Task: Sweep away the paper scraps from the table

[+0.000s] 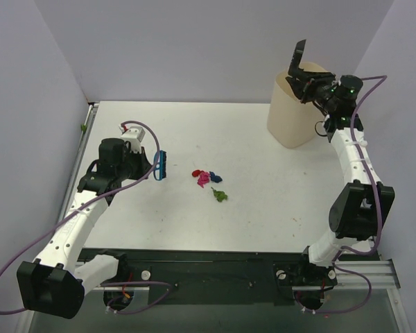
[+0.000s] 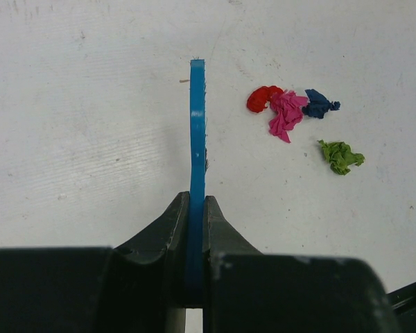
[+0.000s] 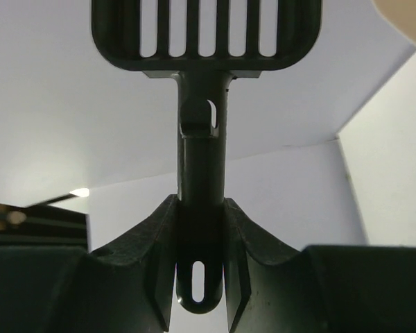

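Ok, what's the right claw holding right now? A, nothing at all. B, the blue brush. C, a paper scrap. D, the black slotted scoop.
D: the right claw is shut on the handle of the black slotted scoop, up by the beige bin, while the blue brush sits in the left claw.

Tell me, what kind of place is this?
Probably a robot test booth: a white table boxed in by lilac walls, a left arm and right arm bolted at its edge, and paper scraps to sweep.
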